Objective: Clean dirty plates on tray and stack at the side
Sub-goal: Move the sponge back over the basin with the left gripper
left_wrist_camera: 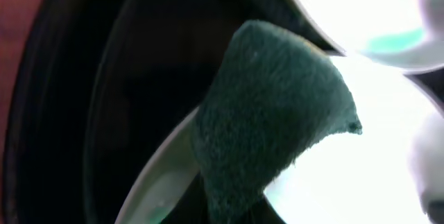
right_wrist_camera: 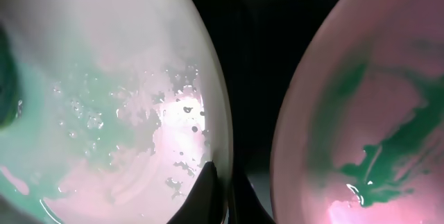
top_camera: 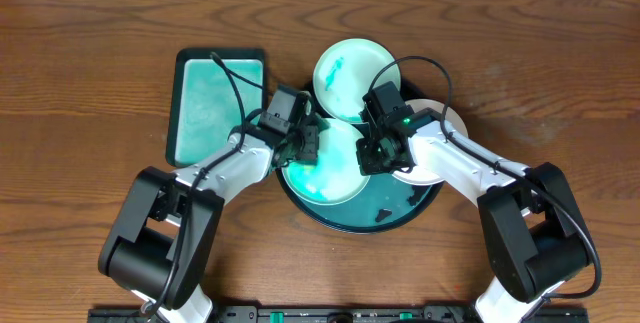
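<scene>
Overhead, my left gripper [top_camera: 304,151] squeezed the sponge [left_wrist_camera: 270,113] against the plate [top_camera: 335,183]; my right gripper [top_camera: 372,155] pinched its rim to steady it.

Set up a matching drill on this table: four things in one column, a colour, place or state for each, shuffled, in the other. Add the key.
Things:
1 sponge
2 far plate
3 white plate
4 rectangular tray

Descriptions:
a partly under the right arm
b dark green
c mint-green with a teal smear
d left of the round tray

Pairs: 1-b, 2-c, 3-a, 4-d
</scene>
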Motion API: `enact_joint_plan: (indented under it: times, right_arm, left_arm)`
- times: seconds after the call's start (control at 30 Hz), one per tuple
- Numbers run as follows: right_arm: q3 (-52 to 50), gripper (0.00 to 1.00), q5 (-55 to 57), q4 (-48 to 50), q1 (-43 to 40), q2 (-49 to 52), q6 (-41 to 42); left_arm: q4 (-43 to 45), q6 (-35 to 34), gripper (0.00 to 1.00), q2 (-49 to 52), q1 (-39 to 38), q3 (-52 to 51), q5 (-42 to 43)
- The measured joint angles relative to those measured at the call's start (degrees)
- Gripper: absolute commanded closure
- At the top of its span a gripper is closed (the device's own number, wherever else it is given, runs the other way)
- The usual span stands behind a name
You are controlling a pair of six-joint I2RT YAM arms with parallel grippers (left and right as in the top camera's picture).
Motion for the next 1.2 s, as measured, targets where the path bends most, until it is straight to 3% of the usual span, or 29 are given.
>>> enact_joint_plan:
  times: [0.3, 0.57, 0.7, 0.87, 1.2]
  right_arm:
    - [0.04, 0.99, 0.15, 0.02, 0.0, 0.0, 0.0]
    - [0.55, 0.99, 1.11, -0.63, 0.0, 0.0, -1.53]
    - [1.9, 0.99, 1.88, -2.6, 0.0, 0.28, -3.34]
    - [7.54, 0.99, 7.34, -8.02, 0.28, 0.92, -5.55]
    - [23.69, 0.99, 22.38, -19.98, 4.33, 0.92, -10.67]
  left_arm:
    - [10.64, 1.62, 0.93, -0.17, 0.31, -1.62, 5.05]
    - [7.17, 4.09, 0.93, -12.31, 1.51, -1.66, 7.13]
    - [1.88, 4.35, 0.93, -20.11, 5.09, -1.64, -0.74]
    - [-6.27, 4.48, 0.93, -21.7, 10.21, -1.73, -14.45]
    - [-10.84, 2.69, 0.93, -21.66, 21.03, -1.9, -21.44]
